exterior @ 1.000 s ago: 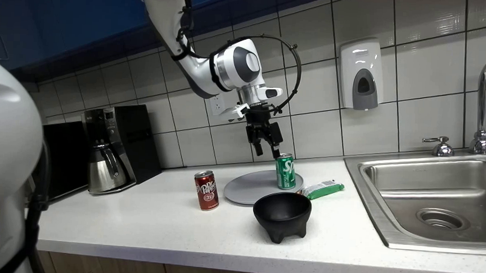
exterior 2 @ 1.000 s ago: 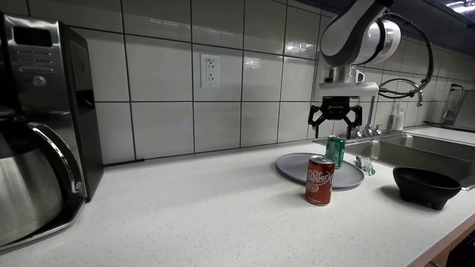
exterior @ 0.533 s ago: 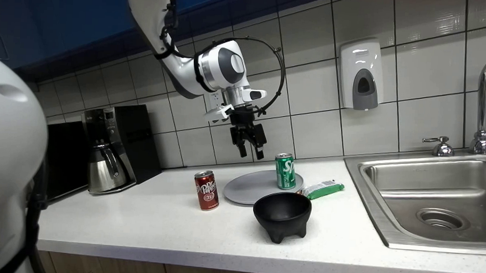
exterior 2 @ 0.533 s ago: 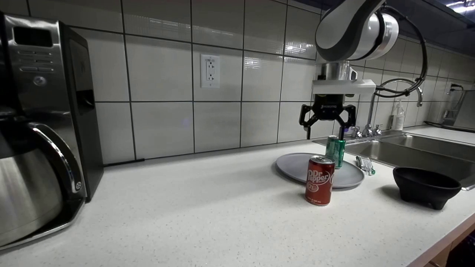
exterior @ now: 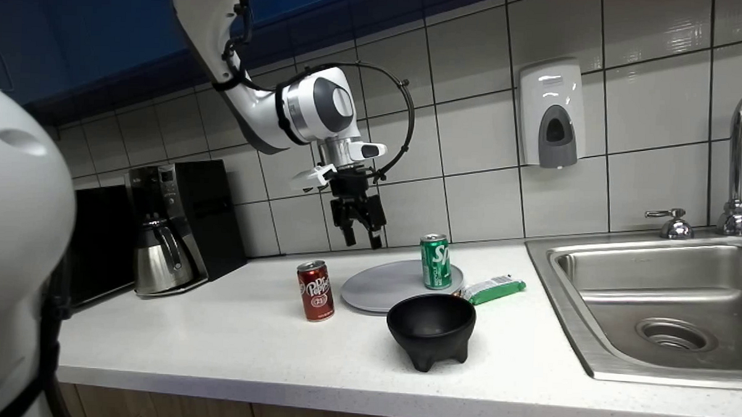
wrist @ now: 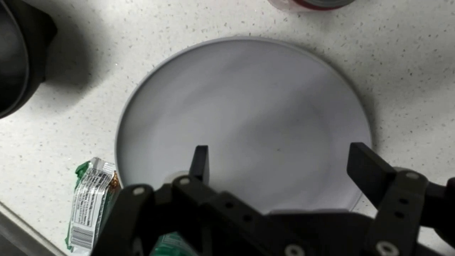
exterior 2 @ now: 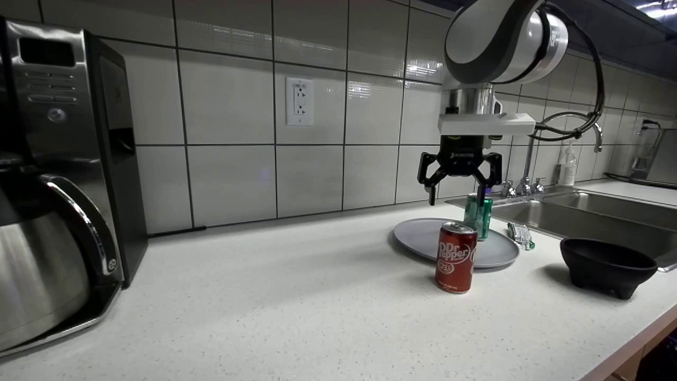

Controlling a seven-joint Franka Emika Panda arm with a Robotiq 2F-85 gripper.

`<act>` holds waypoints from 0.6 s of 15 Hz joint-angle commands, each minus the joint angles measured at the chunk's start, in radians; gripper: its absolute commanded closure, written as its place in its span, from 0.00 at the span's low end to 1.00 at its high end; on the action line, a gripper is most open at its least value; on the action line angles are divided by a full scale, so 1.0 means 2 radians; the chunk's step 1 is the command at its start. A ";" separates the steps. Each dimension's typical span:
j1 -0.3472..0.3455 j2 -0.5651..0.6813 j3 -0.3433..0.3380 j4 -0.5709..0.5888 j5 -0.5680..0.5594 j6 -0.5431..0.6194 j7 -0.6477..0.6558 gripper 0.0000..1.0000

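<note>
Over the round gray plate (wrist: 245, 106), hanging at a height: one gripper (exterior 2: 456, 202), black, jaws parted wide, nothing held; its fingers (wrist: 202, 165) point down and touch nothing that shows.

Item: Sprite can (exterior: 436, 263), green. Location: upright on the plate, toward the edge nearest the stainless sink (exterior: 565, 302), near the gripper yet apart from it. Handling, by judgement: thin metal, smooth and apt to slip, stiff if sealed, easily dented if emptied; whether full cannot be told, so weight may run from light to moderate. Best hold: across mid-body, below the tapered shoulder, one finger to each side.

Item: the plate itself. Location: on the white speckled countertop (exterior 2: 264, 307), beneath the fingers. Handling, by judgement: rigid, low, smooth; plastic or ceramic not certain. Best hold: a pinch at the rim, though the can, standing off-center, could slide or topple under a tilt.

Adjacent stock: Dr Pepper can (exterior 2: 456, 259), maroon, upright on the countertop, near the plate but not on it; black footed bowl (exterior: 428, 347), probably rigid and weightier, best gripped at its lip; green-and-silver snack packet (wrist: 89, 206), lying at the plate's rim, likely light, soft-skinned and crushable, suited to a gentle pinch at mid-length.
</note>
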 commanded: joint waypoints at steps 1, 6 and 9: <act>-0.004 -0.001 0.005 -0.002 -0.001 -0.001 0.000 0.00; -0.004 -0.004 0.005 -0.006 -0.001 -0.001 0.000 0.00; -0.004 -0.005 0.005 -0.006 -0.001 -0.001 0.000 0.00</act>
